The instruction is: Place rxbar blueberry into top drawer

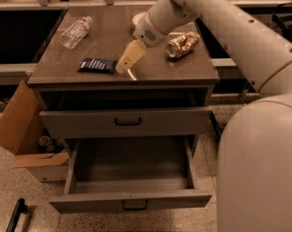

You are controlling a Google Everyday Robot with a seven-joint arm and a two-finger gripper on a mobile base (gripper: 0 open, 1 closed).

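Observation:
The rxbar blueberry (97, 65), a flat dark navy bar, lies on the cabinet top near its front left. My gripper (124, 66) hangs from the white arm just to the right of the bar, low over the top, close to the bar's right end; I cannot tell whether it touches the bar. The bottom drawer (131, 170) is the grey box with side walls that stands pulled out low at the front, with a dark handle (134, 205) on its front. It holds nothing that I can see.
A clear plastic bottle (76, 31) lies at the back left of the top. A shiny gold-brown can (182, 44) lies at the right. A pale bowl (137, 19) is partly hidden behind the arm. A flat-fronted drawer (128, 122) sits above the open one. A cardboard box (20, 129) stands on the floor at the left.

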